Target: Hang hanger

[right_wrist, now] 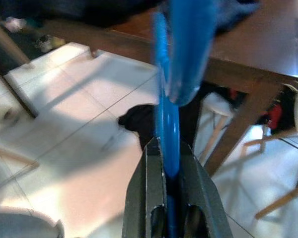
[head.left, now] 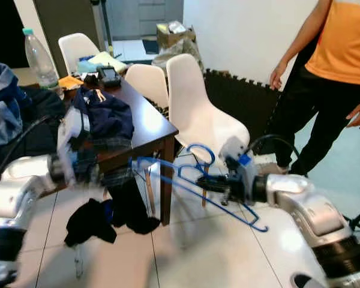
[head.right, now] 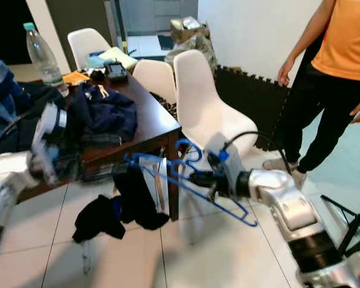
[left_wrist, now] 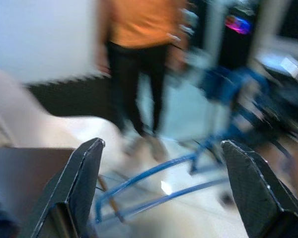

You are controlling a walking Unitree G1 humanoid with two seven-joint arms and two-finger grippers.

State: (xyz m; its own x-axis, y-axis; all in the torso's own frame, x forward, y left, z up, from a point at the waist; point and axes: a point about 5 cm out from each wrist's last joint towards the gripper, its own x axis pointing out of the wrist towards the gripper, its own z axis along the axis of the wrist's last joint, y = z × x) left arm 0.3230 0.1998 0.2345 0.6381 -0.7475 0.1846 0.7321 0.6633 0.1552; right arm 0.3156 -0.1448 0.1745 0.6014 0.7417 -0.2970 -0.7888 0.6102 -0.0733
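Observation:
A blue wire hanger (right_wrist: 168,114) is held out level above the white tiled floor, its hook (head.left: 199,146) turned up beside the table's corner. My right gripper (head.left: 207,183) is shut on the hanger's wire near the hook; the right wrist view has the wire pinched between the two fingers (right_wrist: 151,188). My left gripper (left_wrist: 164,148) is open with nothing between its fingers, and the hanger's far end (left_wrist: 154,173) lies just beyond it. In the head views the left gripper (head.left: 99,174) is blurred at the table's front edge.
A brown table (head.left: 150,129) carries dark clothes (head.left: 105,114) and a plastic bottle (head.left: 39,60). A black garment (head.left: 90,219) hangs from the table's edge to the floor. White chairs (head.left: 198,114) stand behind the hanger. A person in an orange shirt (head.left: 342,54) stands at the right.

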